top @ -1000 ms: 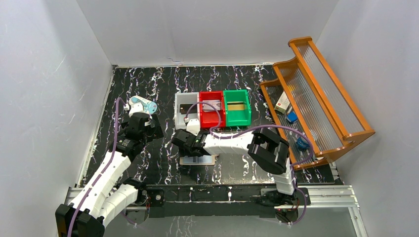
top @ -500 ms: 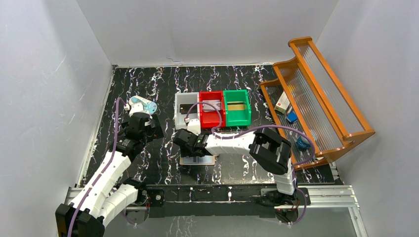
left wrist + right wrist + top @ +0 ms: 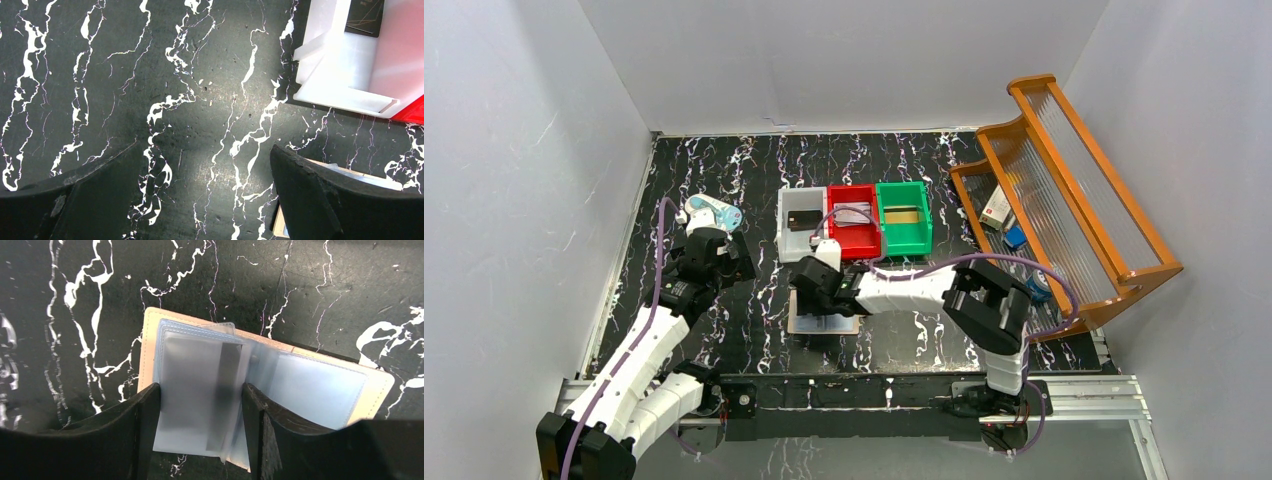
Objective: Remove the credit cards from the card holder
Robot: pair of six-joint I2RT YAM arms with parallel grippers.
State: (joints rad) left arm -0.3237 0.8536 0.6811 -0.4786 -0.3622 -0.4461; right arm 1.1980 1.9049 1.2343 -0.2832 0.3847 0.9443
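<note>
The left gripper (image 3: 205, 150) is held wide open and empty over the table (image 3: 200, 75), with the holder (image 3: 826, 325) lying off to its right, so it is judged the farther arm. The right gripper (image 3: 201, 390) is set half-open directly over the opened holder, with a clear sleeve holding a grey card (image 3: 195, 365) bracketed between its fingers; no pinch can be made out. The card's long axis is laid along the fingers, so its short side is spanned.

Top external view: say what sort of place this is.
Probably a lab test cell for robots: white walls box in a marbled table; left arm and right arm bolted to a metal rail.
</note>
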